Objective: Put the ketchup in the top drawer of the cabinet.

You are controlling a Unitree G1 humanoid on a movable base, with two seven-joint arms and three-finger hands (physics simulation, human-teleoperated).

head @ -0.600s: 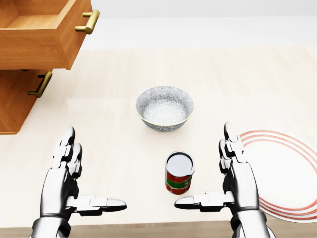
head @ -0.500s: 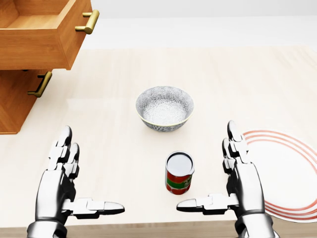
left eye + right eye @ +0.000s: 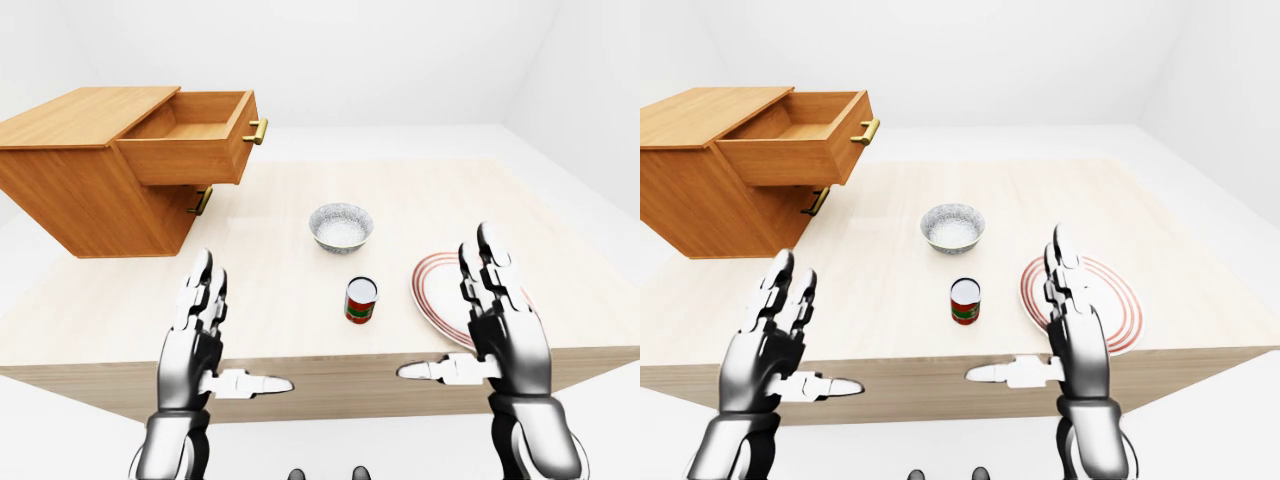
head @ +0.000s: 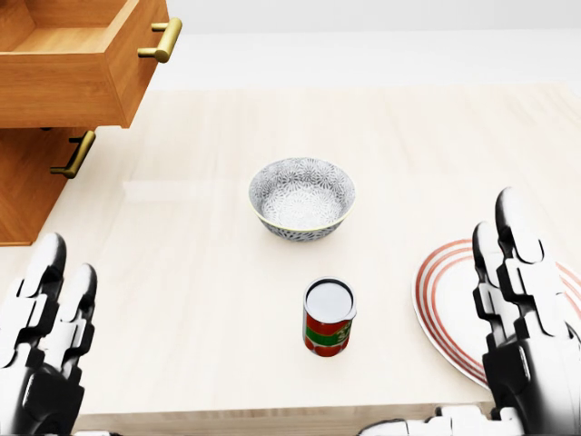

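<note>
Ketchup (image 4: 329,317): a small red-and-green can with a pale lid, upright on the table (image 3: 300,200) near the middle of its near edge, touching nothing.

Left to right:

- Cabinet (image 3: 90,190), wooden, at the table's far-left corner. Top drawer (image 3: 195,140) pulled out, interior bare as far as it shows, brass handle (image 3: 256,131) facing right in the left-eye view. Lower drawer pushed in, its handle just visible beneath.
- Left hand (image 3: 200,335), over the near edge on the left side. Fingers straight and spread, thumb stuck out sideways toward the middle; released, grasping nothing. Can lies well to its right and a little further in from the edge.
- Bowl (image 4: 301,197), patterned grey, near the table's centre, further in from the near edge than the can and apart from it.
- Can sits between the two hands, nearer the right one, clear of both.
- Right hand (image 3: 1065,335), over the near edge on the right side. Same pose: fingers extended upward, thumb pointing left toward the can; unclenched, nothing held. In the right-eye view it overlaps the plate's left part; contact cannot be told.
- Plate (image 4: 445,309), white with red rings, near the near-right corner, just right of the can and not touching it.
</note>
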